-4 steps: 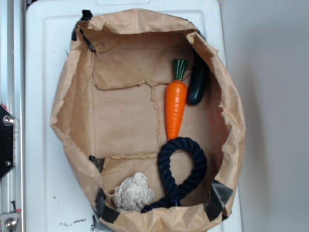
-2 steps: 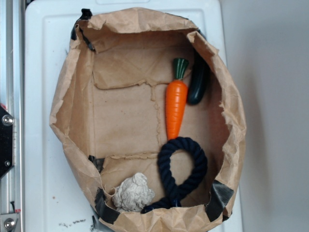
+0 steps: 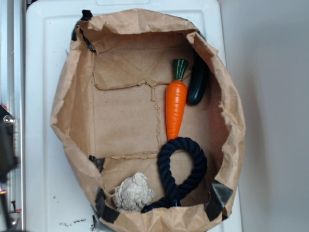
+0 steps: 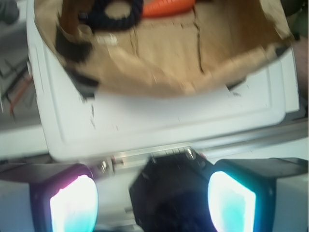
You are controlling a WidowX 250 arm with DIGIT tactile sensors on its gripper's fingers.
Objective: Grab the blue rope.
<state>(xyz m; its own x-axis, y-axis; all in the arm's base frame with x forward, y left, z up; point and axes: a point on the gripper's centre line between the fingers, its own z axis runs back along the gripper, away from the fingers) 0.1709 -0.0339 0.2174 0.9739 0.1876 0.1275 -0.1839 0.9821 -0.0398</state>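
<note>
The blue rope (image 3: 179,170) is a thick navy loop with its knot near the front rim. It lies inside the brown paper bag (image 3: 65,106) at the lower right, just below the tip of the orange carrot (image 3: 175,105). In the wrist view the rope (image 4: 116,12) shows at the top left, far from the fingers. My gripper (image 4: 152,203) is open and empty. Its two glowing pads (image 4: 72,205) stand wide apart outside the bag, over the metal rail beside the white lid (image 4: 159,125). In the exterior view only a dark blur of the arm (image 3: 6,154) shows at the left edge.
A dark green cucumber toy (image 3: 198,82) leans on the bag's right wall. A whitish lumpy fabric ball (image 3: 133,193) sits left of the rope. The bag stands on a white plastic lid (image 3: 41,48). A black bracket (image 4: 169,193) lies below the gripper.
A dark blur of the arm has come into the exterior view at the left edge, over the black bracket. The rope and the toys have not moved.
</note>
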